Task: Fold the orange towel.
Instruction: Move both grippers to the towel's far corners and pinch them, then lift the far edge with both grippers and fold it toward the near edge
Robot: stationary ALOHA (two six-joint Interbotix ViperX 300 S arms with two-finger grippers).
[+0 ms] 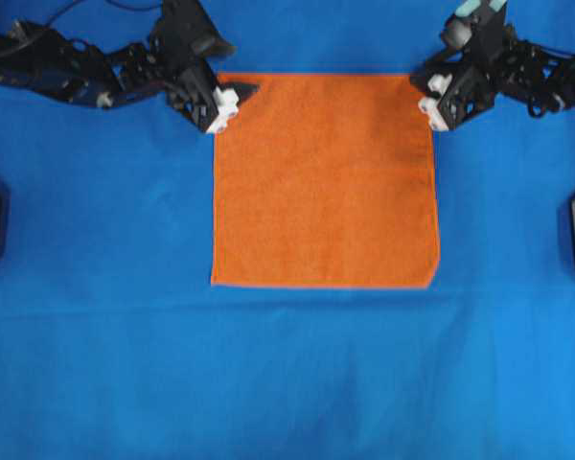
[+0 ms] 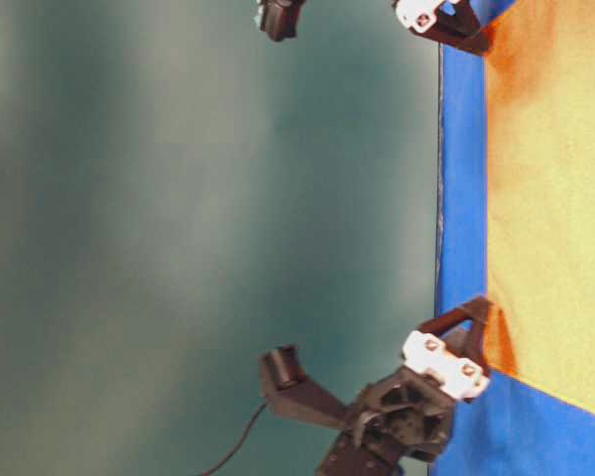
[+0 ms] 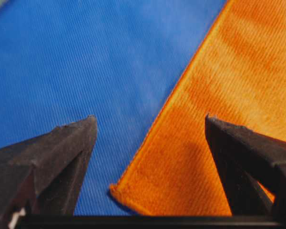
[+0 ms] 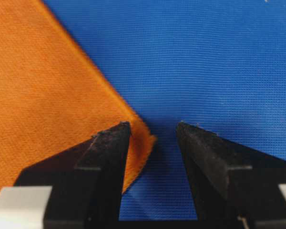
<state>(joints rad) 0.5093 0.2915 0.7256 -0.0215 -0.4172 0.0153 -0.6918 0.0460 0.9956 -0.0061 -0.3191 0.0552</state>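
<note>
Straddling far corners | left gripper (image 3: 150, 126) jaws apart, astride left far corner of orange towel (image 1: 326, 180) | right gripper (image 4: 153, 129) jaws apart, right far corner between them, nothing clamped | towel flat, square, fuzzy terry, thin hem, on blue tablecloth (image 1: 96, 287) | both arms equally near.

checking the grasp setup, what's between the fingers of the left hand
In the left wrist view, the orange towel corner and bare blue tablecloth lie between the open fingers.
</note>
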